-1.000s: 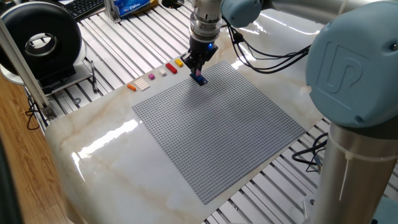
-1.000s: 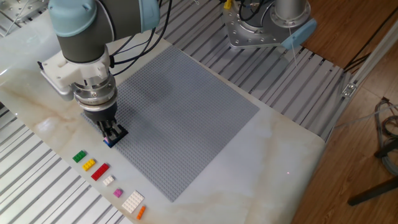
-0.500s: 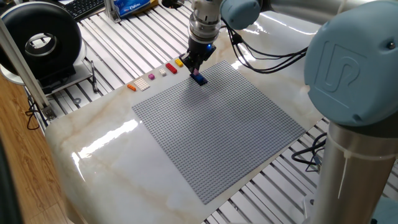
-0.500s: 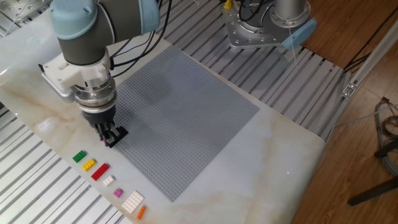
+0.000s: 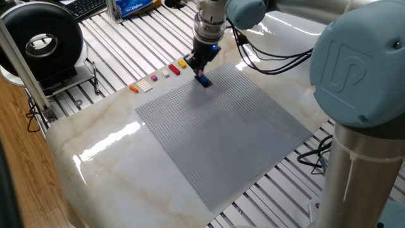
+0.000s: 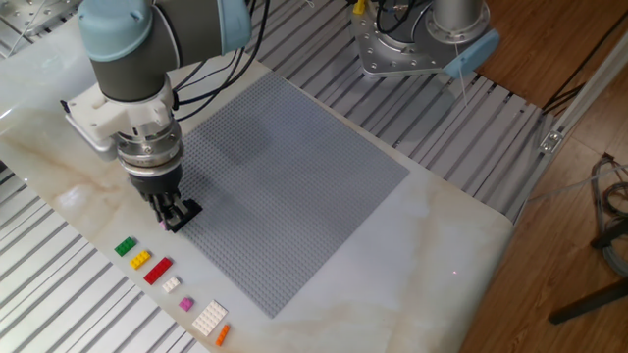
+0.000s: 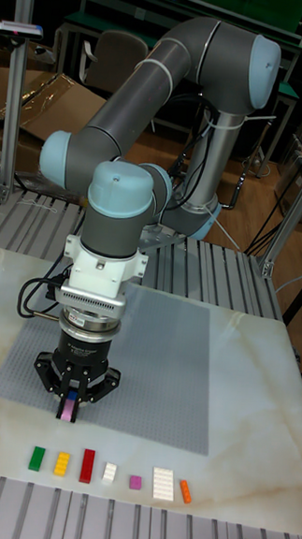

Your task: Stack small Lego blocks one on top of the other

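My gripper (image 5: 200, 71) (image 6: 175, 216) (image 7: 71, 403) points straight down over the near-left corner of the grey baseplate (image 5: 221, 133) (image 6: 285, 176) (image 7: 164, 364). Its fingers are shut on a small blue and pink Lego piece (image 5: 202, 79) (image 7: 70, 407) that hangs just above the plate. In the other fixed view only a pink sliver (image 6: 162, 226) shows beside the fingertips. A row of loose small Lego blocks lies off the plate: green (image 6: 125, 247) (image 7: 37, 458), yellow (image 5: 182, 63) (image 6: 140, 259), red (image 5: 174, 69) (image 7: 87, 465), white (image 6: 171, 284), pink (image 5: 153, 78) (image 6: 186, 304), wide white (image 6: 209, 318) (image 7: 162, 484), orange (image 5: 133, 88) (image 6: 223, 334).
The plate rests on a marble-look tabletop (image 5: 107, 164) framed by slotted metal rails (image 6: 59, 294). A black round device (image 5: 41, 41) stands at one corner. The arm's base (image 6: 412, 39) and cables sit beyond the far edge.
The gripper sank slightly with the piece during the first half second. In the other fixed view blue showed at the fingertips, now pink. It has since held still.
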Tool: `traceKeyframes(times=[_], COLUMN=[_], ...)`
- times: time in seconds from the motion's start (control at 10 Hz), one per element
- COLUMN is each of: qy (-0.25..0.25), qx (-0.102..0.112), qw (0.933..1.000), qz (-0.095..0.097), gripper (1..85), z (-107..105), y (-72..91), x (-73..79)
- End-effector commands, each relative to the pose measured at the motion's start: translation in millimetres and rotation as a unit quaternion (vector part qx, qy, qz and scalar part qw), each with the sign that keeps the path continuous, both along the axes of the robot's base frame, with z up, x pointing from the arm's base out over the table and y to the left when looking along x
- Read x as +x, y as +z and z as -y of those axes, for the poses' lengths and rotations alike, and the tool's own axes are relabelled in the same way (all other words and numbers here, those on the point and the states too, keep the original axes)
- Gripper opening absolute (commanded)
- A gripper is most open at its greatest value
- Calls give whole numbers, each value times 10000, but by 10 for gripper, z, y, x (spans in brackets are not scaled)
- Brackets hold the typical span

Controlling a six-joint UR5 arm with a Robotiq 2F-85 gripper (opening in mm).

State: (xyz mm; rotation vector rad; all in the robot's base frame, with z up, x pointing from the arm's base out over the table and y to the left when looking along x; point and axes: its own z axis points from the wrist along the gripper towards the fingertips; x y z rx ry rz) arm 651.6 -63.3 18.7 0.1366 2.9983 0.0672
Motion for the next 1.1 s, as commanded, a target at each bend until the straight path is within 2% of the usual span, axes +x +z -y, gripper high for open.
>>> traceKeyframes(times=[0.0,0.4,1.0], qy=[-136,-160,-90], qx=[123,65,140], qw=[9998,9998,9998], qz=[-58,-20,143], gripper=[10,10,10], z=[-74,-66,-95], y=[101,65,-12], x=[32,64,178])
